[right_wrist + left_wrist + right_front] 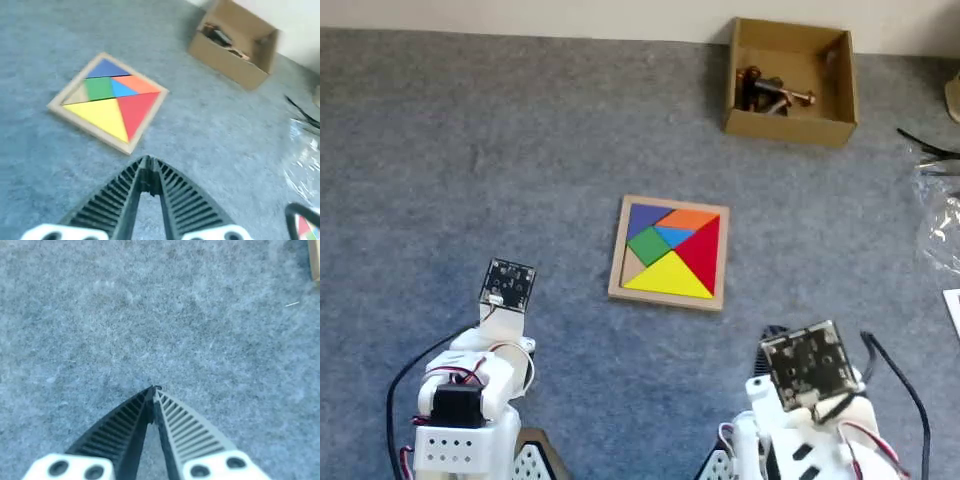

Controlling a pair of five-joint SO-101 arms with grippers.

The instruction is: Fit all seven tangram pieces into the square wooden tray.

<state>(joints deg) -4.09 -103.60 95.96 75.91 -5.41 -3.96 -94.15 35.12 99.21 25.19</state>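
Observation:
The square wooden tray (616,262) lies mid-table on grey carpet, holding coloured tangram pieces: a yellow triangle (670,275), red triangle (702,250), orange piece (690,218), blue-violet piece (644,219), green square (646,245), small blue triangle (672,236) and a tan wooden triangle (633,266). In the right wrist view the tray (141,136) lies ahead of my right gripper (148,161), which is shut and holds nothing. My left gripper (154,389) is shut over bare carpet, with the tray's corner (315,262) at the frame edge. Both arms (498,300) (807,370) sit near the front edge, apart from the tray.
A cardboard box (790,125) with small metal parts stands at the back right, also in the right wrist view as the box (225,62). Clear plastic wrap (942,220) and black cables (920,150) lie at the right edge. Open carpet surrounds the tray.

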